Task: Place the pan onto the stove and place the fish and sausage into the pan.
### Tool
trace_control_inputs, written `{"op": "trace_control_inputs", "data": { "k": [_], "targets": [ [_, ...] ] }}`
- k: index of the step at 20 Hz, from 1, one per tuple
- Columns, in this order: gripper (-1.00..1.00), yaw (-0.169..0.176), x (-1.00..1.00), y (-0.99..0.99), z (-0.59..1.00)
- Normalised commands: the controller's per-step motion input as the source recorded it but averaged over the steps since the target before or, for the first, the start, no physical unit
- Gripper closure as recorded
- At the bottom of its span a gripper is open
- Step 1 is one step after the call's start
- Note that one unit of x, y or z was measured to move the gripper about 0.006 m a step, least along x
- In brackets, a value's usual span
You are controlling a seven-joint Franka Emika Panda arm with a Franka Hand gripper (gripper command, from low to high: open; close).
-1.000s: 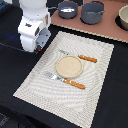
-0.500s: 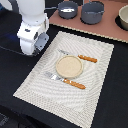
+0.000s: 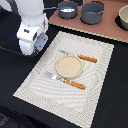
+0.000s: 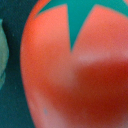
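Hovering low over the dark surface (image 3: 10, 30), beside the striped placemat (image 3: 95, 70).

The fingers are hidden, so their state cannot be told; the wrist view fills with a red tomato-like thing (image 4: 75, 70). The pan (image 3: 67, 9) sits on the stove (image 3: 107, 31), near the grey pot (image 3: 92, 12).

No text, label, brand, number or sign can be read in either view.
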Motion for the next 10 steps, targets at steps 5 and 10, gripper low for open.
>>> {"op": "trace_control_inputs", "data": {
  "k": [5,10],
  "targets": [
    [1.00,0.022,-0.14,0.00,0.01],
    [1.00,0.009,-0.08,-0.01,0.14]
  ]
}}
